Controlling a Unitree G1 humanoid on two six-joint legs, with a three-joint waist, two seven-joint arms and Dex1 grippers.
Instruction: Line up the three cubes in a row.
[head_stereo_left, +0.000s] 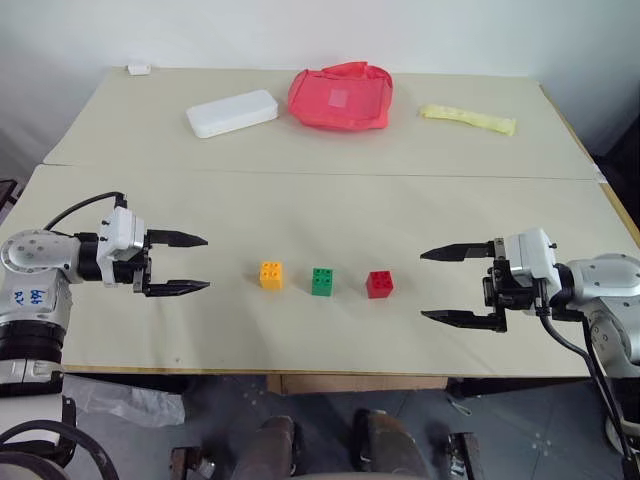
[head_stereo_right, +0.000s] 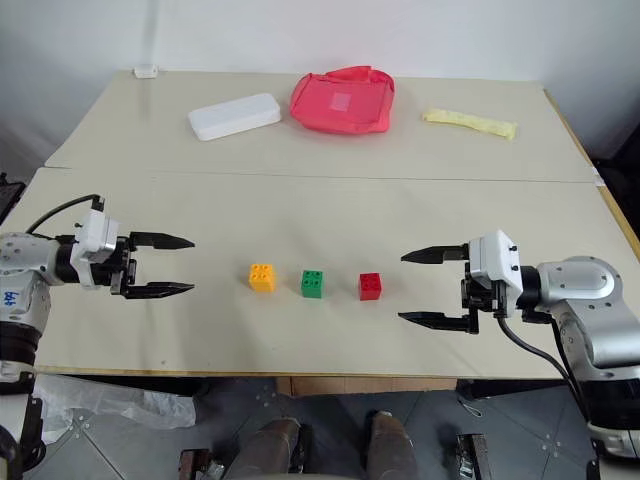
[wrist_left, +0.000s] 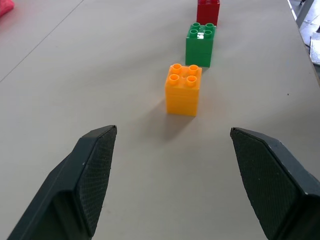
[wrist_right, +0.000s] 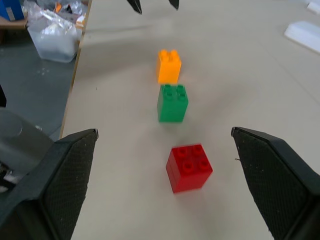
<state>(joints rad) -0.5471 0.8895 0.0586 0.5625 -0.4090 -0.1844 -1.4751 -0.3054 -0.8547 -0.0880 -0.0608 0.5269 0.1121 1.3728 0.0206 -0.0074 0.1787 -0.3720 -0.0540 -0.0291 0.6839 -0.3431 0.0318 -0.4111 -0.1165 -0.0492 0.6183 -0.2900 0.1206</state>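
Black textured fingers (wrist_left: 90, 180) of the left gripper (head_stereo_left: 178, 263) loom closest, spread wide and empty, and straight ahead between them sits the orange-yellow cube (wrist_left: 183, 89), clear of both pads with bare table between. Beyond it in that wrist view the green cube (wrist_left: 200, 44) and then the red cube (wrist_left: 208, 11) run away in one file, the red one cut by the picture's edge. Over on the other side, the right gripper (head_stereo_left: 447, 285) is parted wide too, gripping nothing, and its wrist view reverses the order: red cube first, sitting between the two fingers (wrist_right: 65, 175) but ahead of them and untouched, then green, then orange-yellow, with the tips of the left gripper peeking in at the far end. That wrist view also catches a clear plastic bag (wrist_right: 51, 35) down on the floor past the table's near edge. From the head, three cubes count out in a row across the near half of the table (head_stereo_left: 300, 200), small gaps between them, both grippers level and facing each other from either end, each well apart from its nearest cube. Farther back lie one white box (head_stereo_left: 232, 112), one red pouch (head_stereo_left: 340, 96), one yellow strip (head_stereo_left: 468, 119) and a small white object (head_stereo_left: 138, 69) at the far left corner.
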